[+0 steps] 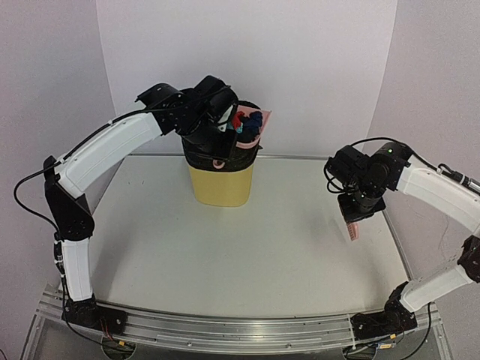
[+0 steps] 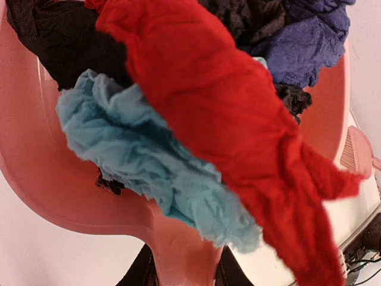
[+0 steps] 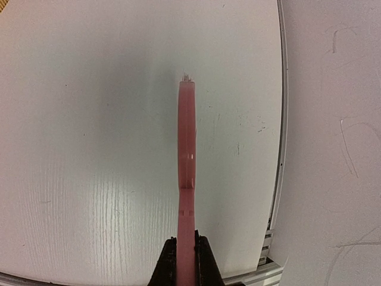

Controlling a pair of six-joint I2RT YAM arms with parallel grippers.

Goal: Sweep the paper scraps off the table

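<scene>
My left gripper [image 1: 225, 120] [image 2: 182, 269] is shut on the handle of a pink dustpan [image 1: 259, 129] [image 2: 36, 173], held tilted above the bin. The paper scraps [image 1: 247, 120] fill the pan: a red wad [image 2: 208, 101], a teal one [image 2: 137, 155], a navy one [image 2: 303, 42] and darker ones behind. Over the right side of the table [image 1: 225, 247] [image 3: 89, 149], my right gripper [image 1: 352, 214] [image 3: 186, 253] is shut on a pink hand brush [image 1: 354, 229] [image 3: 187, 155], which hangs well above the surface.
A yellow bin [image 1: 221, 184] with a black liner stands at the back middle of the table, directly under the dustpan. A metal rail [image 1: 240, 330] runs along the front edge. White walls close in the back and sides.
</scene>
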